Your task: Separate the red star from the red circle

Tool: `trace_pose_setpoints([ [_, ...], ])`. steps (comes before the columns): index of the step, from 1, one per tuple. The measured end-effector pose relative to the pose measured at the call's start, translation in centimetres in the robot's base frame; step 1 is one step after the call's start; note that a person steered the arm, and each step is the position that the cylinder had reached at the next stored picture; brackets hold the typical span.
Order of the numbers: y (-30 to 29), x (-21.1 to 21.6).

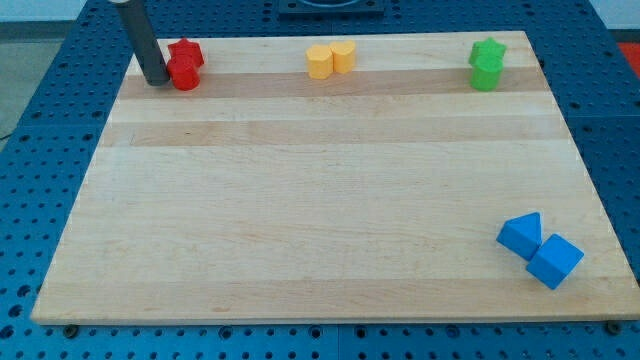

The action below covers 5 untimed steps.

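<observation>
In the upper left of the frame, the tip of the straight dark rod, which has no fingers and holds nothing, touches the left side of the red circle block. The red star block sits touching just above it on the wooden board.

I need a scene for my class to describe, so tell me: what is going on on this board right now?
A robot arm's dark rod is working at the wooden board. My tip sits at the view's top left, right against the left side of the red circle block, which touches the red star block behind it. The two reds are not yet separated. Yellow, green and blue block pairs sit elsewhere, untouched.
</observation>
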<state>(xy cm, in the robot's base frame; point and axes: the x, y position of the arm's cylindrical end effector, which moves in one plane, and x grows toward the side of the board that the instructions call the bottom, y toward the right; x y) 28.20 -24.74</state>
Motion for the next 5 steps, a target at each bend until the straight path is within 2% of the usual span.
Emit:
trace_pose_setpoints([
  [2, -0.6, -0.4],
  [3, -1.8, -3.5],
  [5, -1.5, -5.4],
])
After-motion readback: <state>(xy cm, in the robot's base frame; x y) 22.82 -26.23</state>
